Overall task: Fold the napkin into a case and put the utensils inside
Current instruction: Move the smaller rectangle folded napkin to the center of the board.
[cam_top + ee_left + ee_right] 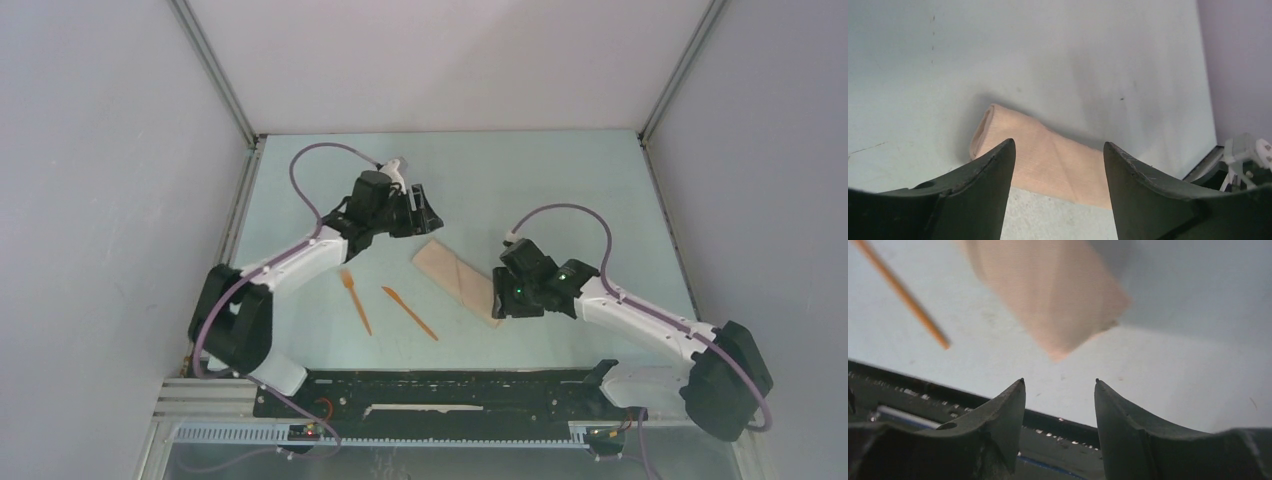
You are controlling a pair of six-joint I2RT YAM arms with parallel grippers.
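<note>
Top view: folded case lies diagonally mid-frame on the table. Left gripper is just above the case's upper-left end, jaws apart and empty. In the left wrist view the case shows beyond the spread fingers. Right gripper is at the lower-right end, also open, holding nothing. Right wrist view: case corner is clear of the fingertips, blurred. Fork and knife lie left of the case, apart from both grippers

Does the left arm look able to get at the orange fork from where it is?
Probably yes. The fork lies bare on the table right beside the left arm, nothing covers it, and the jaws stand open, holding nothing.
</note>
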